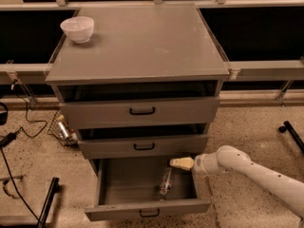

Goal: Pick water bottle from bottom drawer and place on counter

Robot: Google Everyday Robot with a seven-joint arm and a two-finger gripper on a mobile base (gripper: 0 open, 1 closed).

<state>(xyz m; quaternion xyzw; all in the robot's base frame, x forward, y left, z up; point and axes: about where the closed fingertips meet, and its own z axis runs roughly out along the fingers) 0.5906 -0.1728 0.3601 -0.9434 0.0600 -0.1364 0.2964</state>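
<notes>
Only one camera view is on hand, looking down at the cabinet from the near side. Lowest of the three, the bottom drawer (124, 186) stands pulled out toward the near side, so its inside is open from above. The bottle (165, 181) lies on its side on the drawer floor, right of the middle, its length running near to far. It is alone in there.

From the right, the white arm (251, 172) reaches in low, under the front of the middle drawer (142, 147). The gripper (182, 163) hangs over the far right part of the drawer, just beyond the bottle's far end and above it, not touching. Whether it is open or closed cannot be told. That low sideways approach probably suits the narrow gap under the drawer above.

Up top, the counter (142, 46) has a white bowl (78, 29) at its far left corner, leaving most of the top free for setting the bottle down. The pick looks not yet made.
</notes>
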